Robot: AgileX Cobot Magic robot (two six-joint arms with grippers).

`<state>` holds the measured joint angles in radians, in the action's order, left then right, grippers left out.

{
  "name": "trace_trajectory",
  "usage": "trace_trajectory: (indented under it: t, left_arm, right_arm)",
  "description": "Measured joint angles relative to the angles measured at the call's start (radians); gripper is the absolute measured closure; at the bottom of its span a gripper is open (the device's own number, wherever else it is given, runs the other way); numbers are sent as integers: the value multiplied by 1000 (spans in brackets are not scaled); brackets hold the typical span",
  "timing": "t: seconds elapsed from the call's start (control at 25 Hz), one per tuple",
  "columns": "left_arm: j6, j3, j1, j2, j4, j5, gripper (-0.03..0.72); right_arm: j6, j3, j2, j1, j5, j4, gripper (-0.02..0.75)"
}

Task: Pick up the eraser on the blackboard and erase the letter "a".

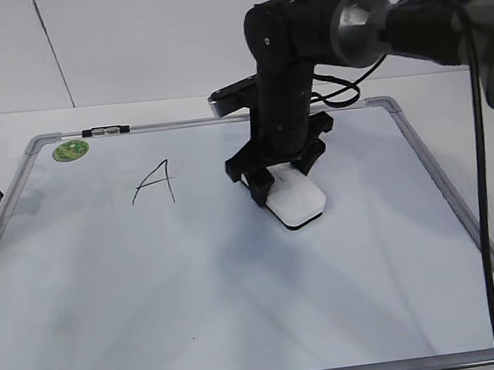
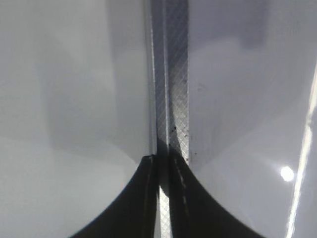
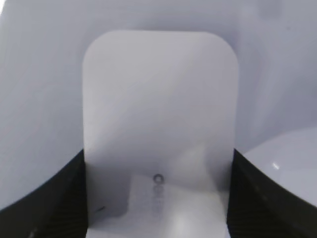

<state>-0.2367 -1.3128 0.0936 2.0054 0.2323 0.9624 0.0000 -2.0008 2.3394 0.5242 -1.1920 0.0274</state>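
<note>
Where the black arm comes down onto the board, the facts run as follows.

Right claw: the black two-fingered right gripper (image 1: 275, 185) points straight down, its jaws closed against the two long sides of the white, glossy, oblong plastic eraser (image 1: 295, 200); in the right wrist view the right gripper (image 3: 157, 198) has dark ribbed fingers (image 3: 47, 198) pressed to both of the block's flanks.

Eraser: it lies flat on the board, its near end between the jaws and its far end sticking out toward 4 o'clock from the claw in the exterior view. In the right wrist view the eraser (image 3: 159, 119) runs from the jaws toward 12 o'clock, with faint grey lettering on top near the claw.

Board: the large rectangular whiteboard with a grey metal frame (image 1: 240, 291) carries the eraser right of its middle, toward the far edge.

Marks: an angular black capital "A" (image 1: 155, 183) sits at 9 o'clock from the claw, well apart. No lowercase letter is on the board.

Corner: a round green sticker (image 1: 70, 150) lies at 10 o'clock, with a small black-and-silver clip (image 1: 106, 129) on the far frame just beside it.

Left claw: the black left gripper (image 2: 163, 163) has its jaws pressed together with nothing between them, above a grey hatched strip (image 2: 173, 74).
</note>
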Motion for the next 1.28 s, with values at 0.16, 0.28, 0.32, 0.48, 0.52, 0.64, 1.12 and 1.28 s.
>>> trace_trajectory:
  t: [0.16, 0.28, 0.32, 0.48, 0.52, 0.64, 1.12, 1.28]
  left_arm:
    - [0, 0, 0, 0, 0, 0, 671]
    - [0, 0, 0, 0, 0, 0, 671]
    - [0, 0, 0, 0, 0, 0, 671]
    - [0, 0, 0, 0, 0, 0, 671]
    - [0, 0, 0, 0, 0, 0, 671]
    - [0, 0, 0, 0, 2, 0, 671]
    - [0, 0, 2, 0, -2, 2, 671]
    - [0, 0, 2, 0, -2, 2, 671]
  right_arm:
    - [0, 0, 0, 81, -7, 6, 209]
    - [0, 0, 0, 133, -9, 4, 209]
    - [0, 0, 0, 138, -11, 8, 209]
    - [0, 0, 0, 121, -11, 16, 209]
    - [0, 0, 0, 113, -11, 7, 209]
    - [0, 0, 0, 60, -12, -2, 209]
    - [8, 20, -170, -120, -32, 56, 209]
    - [21, 63, -288, -119, -38, 59, 209]
